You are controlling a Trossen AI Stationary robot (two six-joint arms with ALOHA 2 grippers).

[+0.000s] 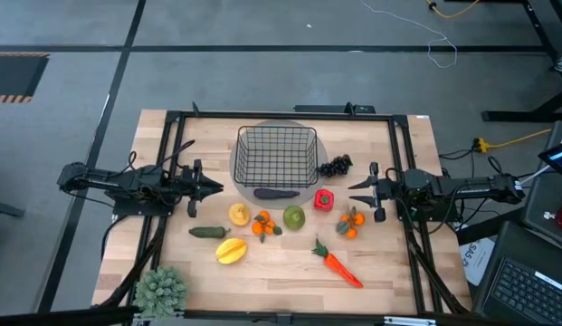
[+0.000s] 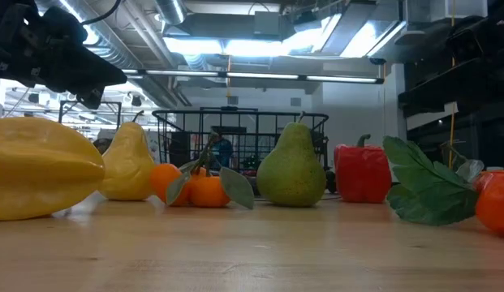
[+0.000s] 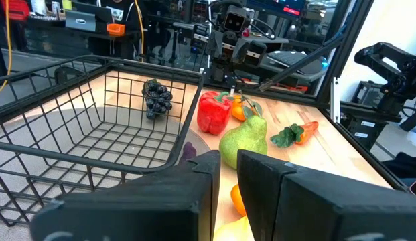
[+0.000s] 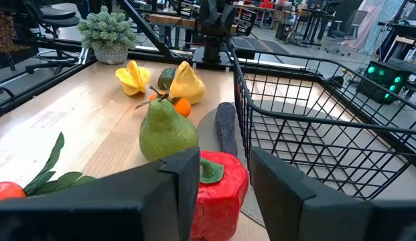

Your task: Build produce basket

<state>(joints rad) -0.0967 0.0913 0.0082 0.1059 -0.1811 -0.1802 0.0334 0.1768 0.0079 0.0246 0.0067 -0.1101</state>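
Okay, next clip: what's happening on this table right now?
Nothing is being held yet. The black wire-mesh basket sits empty at the table's far middle, with toy produce spread in front of it. The right pincer hovers open, facing the red toy pepper. The left pincer waits on the opposite side with its fingers slightly apart, near the yellow toy pear. A dark purple eggplant lies just outside the basket's front wall.

the table [image 1: 389,272] is seen as pale, matt wood with fine grain. the basket [image 1: 277,154] is made of thin black wire. a glossy, smooth plastic look is shown by the red pepper [image 4: 218,194] and green pear [image 2: 291,172]. the fingers [image 4: 161,194] look matt black.
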